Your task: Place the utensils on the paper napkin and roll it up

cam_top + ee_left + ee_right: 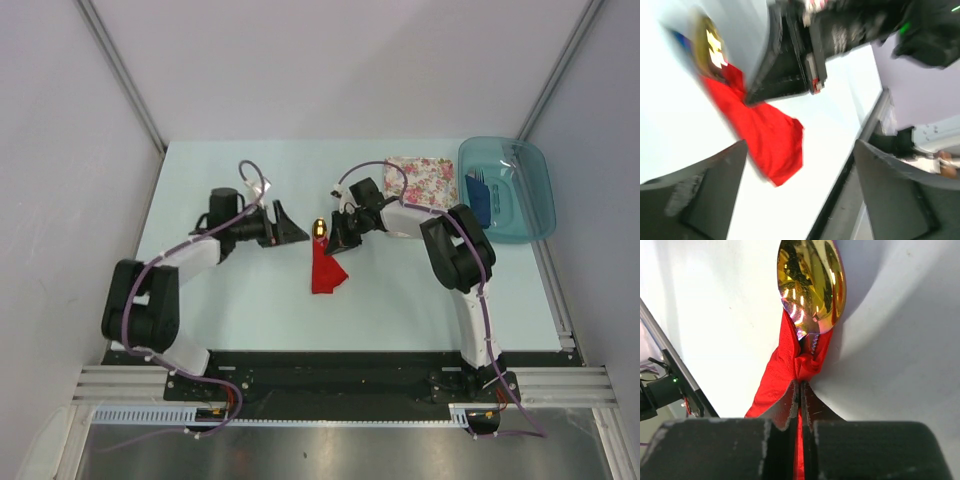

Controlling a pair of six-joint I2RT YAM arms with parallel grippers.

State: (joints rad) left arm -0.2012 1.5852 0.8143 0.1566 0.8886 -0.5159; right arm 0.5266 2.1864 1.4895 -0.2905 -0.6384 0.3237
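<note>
The red paper napkin (327,272) lies crumpled mid-table, bunched around a utensil whose gold spoon head (320,229) sticks out at its far end. My right gripper (335,238) is shut on the napkin's gathered upper part. In the right wrist view its jaws (801,387) pinch red paper (785,370) just below the spoon head (811,287). My left gripper (290,228) stands open just left of the spoon, touching nothing. In the blurred left wrist view the napkin (765,140) and spoon head (710,45) lie ahead of its spread fingers (800,195). The utensil's handle is hidden in the paper.
A white napkin with pink floral print (422,180) lies at the back right, under the right arm. Beside it a teal plastic tray (540,190) holds a dark blue item (478,195). White walls close in both sides.
</note>
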